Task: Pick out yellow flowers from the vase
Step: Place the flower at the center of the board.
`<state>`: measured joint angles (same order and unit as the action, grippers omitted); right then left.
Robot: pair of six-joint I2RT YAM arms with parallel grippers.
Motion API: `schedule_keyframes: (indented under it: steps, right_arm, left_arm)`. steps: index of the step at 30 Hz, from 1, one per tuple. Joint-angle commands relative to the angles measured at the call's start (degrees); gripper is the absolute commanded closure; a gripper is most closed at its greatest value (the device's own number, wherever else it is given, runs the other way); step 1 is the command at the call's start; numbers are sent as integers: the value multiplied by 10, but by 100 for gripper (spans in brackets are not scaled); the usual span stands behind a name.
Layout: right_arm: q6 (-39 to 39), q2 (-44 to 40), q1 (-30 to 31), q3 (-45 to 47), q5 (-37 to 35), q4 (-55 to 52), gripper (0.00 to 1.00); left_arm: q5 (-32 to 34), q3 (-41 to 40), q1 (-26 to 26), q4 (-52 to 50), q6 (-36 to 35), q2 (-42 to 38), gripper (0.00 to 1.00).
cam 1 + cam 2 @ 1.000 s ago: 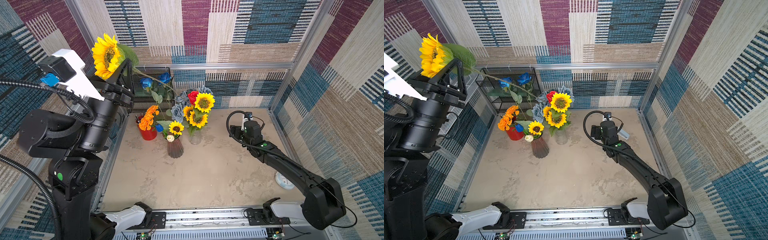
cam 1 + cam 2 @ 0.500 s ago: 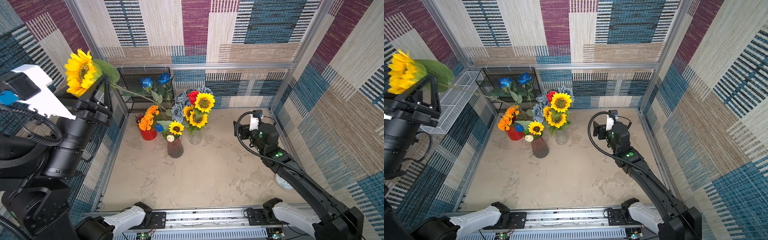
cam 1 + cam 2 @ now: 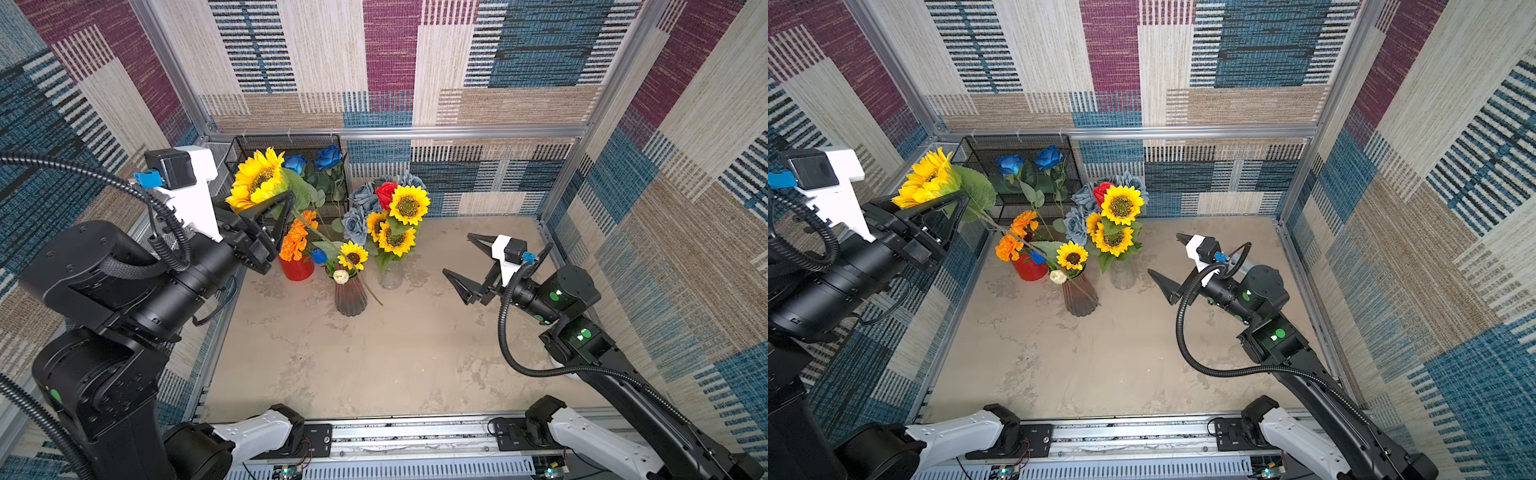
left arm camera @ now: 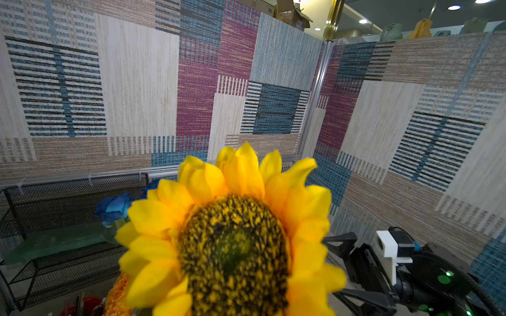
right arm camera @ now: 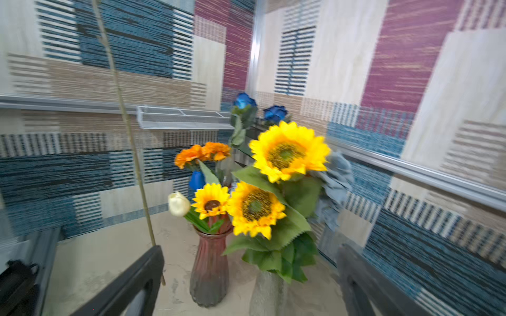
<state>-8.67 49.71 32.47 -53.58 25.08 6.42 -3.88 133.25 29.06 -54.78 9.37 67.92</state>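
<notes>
We see left gripper point(image 3: 284, 203) part-closed on stem just under big sunflower point(image 3: 259, 178). Bloom sits right at gripper tip, raised in air. Long stem trails down away from it, past brown vase point(image 3: 350, 297). Right gripper point(image 3: 457, 254) spread wide, holding nothing, above bench point(image 3: 374, 365). Ahead of it, between both grippers: more sunflowers point(image 3: 409, 203) in clear vase point(image 3: 390, 279), small sunflower point(image 3: 353, 255) in brown vase.
</notes>
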Motion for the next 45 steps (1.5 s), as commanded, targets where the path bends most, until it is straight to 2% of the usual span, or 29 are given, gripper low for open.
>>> schedule_keyframes:
  steps: [1,6,10,16,20,23,26,27,30,34,38,39,40,43,45]
  right_arm:
    - [-39,17,39,-22,53,12,0]
    - [-63,77,100,-74,74,-10,4]
    - [-77,134,142,-126,53,-55,10]
    - [-58,200,164,-180,84,-93,17]
    - [-47,229,176,-194,98,-104,27]
    - [-48,245,182,-203,105,-116,40]
    - [-47,249,183,-205,105,-119,71]
    - [-48,248,183,-204,106,-119,76]
    - [-45,248,183,-203,106,-115,82]
    - [-37,250,183,-203,107,-115,100]
    - [-32,249,184,-203,97,-119,100]
    - [-30,249,184,-202,95,-119,100]
    - [-25,247,183,-202,94,-118,100]
    - [-1,240,182,-203,87,-116,100]
    - [-1,234,182,-202,83,-113,100]
  left_arm:
    - [-76,-14,-1,-15,34,0,66]
    - [-124,-131,-1,51,74,-26,67]
    - [-152,-198,0,93,88,-40,68]
    - [-181,-219,0,121,92,-41,69]
    - [-180,-232,0,138,93,-43,69]
    - [-183,-246,-1,150,96,-44,69]
    - [-183,-250,-1,153,95,-41,69]
    - [-181,-251,-1,154,94,-40,69]
    - [-175,-262,-1,163,91,-43,69]
    - [-173,-281,0,176,87,-46,68]
    - [-167,-304,-1,187,82,-48,66]
    - [-164,-308,0,190,80,-48,63]
    - [-156,-312,0,193,79,-49,55]
    - [-133,-320,-1,198,77,-51,3]
    - [-117,-324,-1,200,73,-54,0]
